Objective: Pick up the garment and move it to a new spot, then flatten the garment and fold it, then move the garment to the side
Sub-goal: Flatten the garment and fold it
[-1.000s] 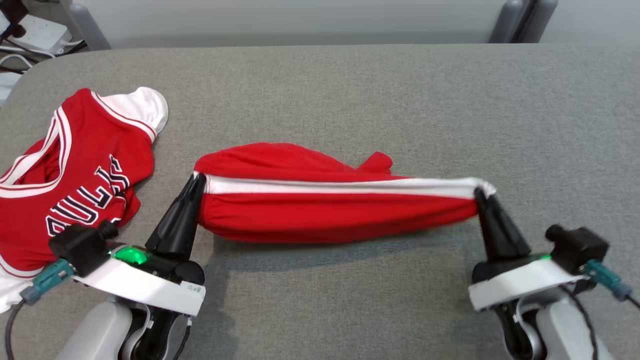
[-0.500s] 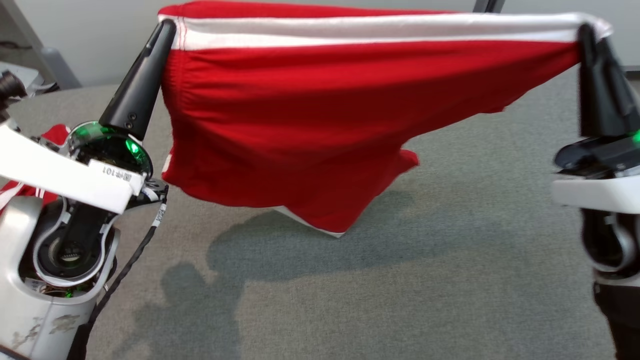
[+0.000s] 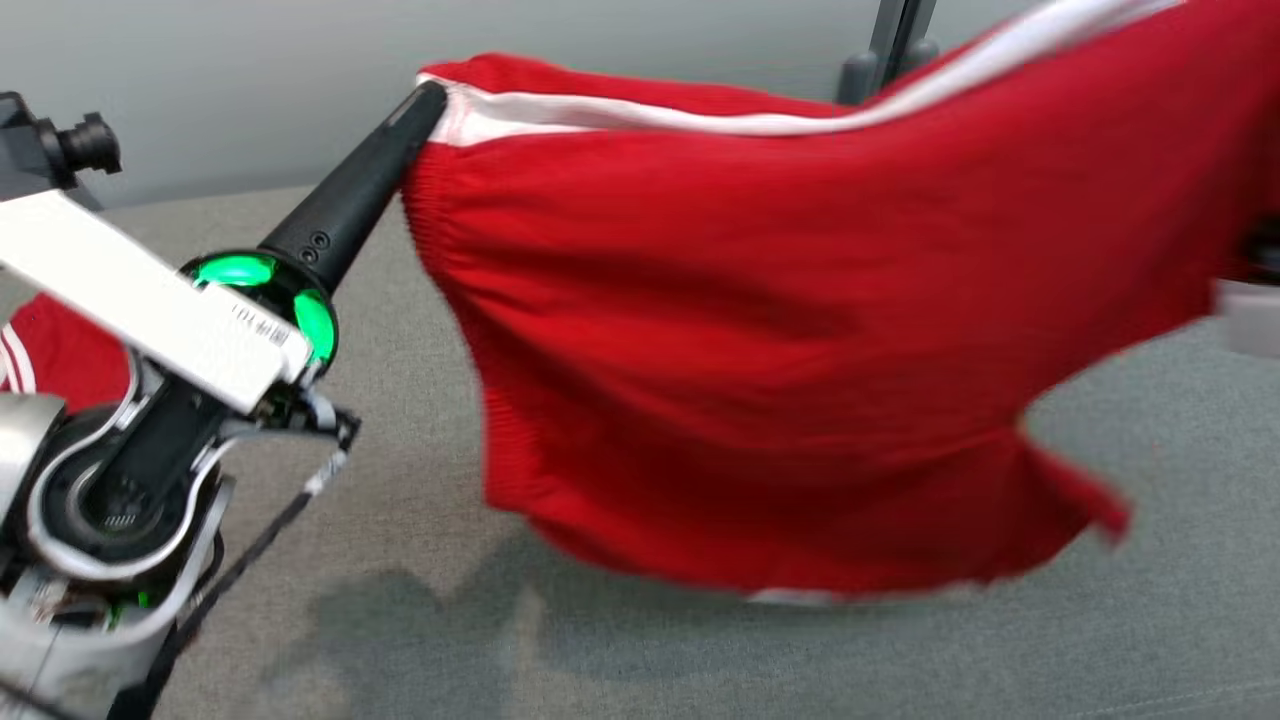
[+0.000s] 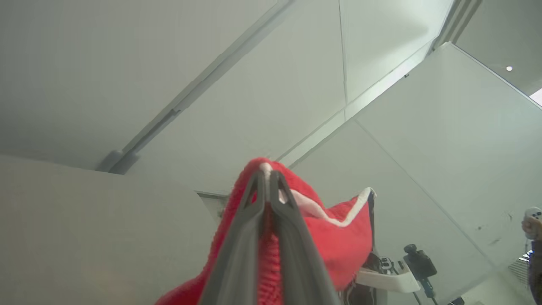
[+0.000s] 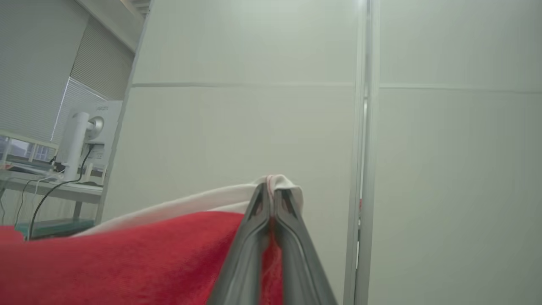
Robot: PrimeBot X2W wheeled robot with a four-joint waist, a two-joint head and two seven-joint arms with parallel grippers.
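A pair of red shorts (image 3: 760, 340) with a white side stripe now hangs in the air over the table (image 3: 400, 620), spread wide like a curtain. A second ago it lay bunched on the grey surface. The left gripper (image 3: 425, 100) is clenched on the stripe's waist end, and the right gripper (image 5: 271, 190) is clamped on its leg end. The hem, blurred by motion, appears to swing clear of the table. The pick-up looks done and the move to a new spot under way. Flattening and folding are yet to come. A red jersey (image 3: 50, 350) lies toward the table's left edge.
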